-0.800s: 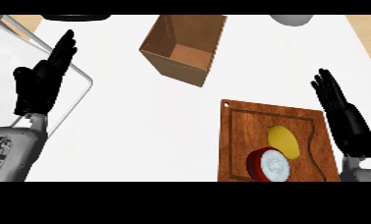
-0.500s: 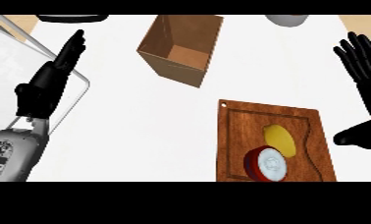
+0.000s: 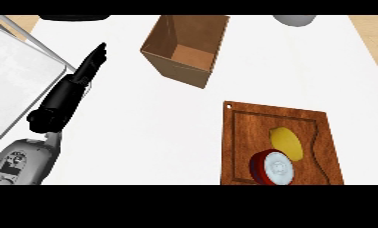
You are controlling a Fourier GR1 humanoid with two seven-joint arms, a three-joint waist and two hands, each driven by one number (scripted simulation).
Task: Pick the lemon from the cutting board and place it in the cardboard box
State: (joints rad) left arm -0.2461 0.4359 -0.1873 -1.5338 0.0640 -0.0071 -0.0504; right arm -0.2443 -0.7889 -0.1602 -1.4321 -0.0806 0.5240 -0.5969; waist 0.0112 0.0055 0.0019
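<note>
lemon (image 3: 286, 142) on cutting board (image 3: 244, 137); left hand (image 3: 70, 89) well apart, open

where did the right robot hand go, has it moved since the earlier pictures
Yes. It rose past the cutting board along the right edge and is now out of view.

A single view looks steeply down from head height onto the white counter (image 3: 148, 137); it faces away from the robot, whose left forearm (image 3: 26, 159) enters from the lower left edge; the wooden cutting board (image 3: 244, 137) lies nearest, cut off at the bottom; the cardboard box (image 3: 184, 49) sits farther off; a grey object (image 3: 295, 19), perhaps a bowl, is clipped at the top.
</note>
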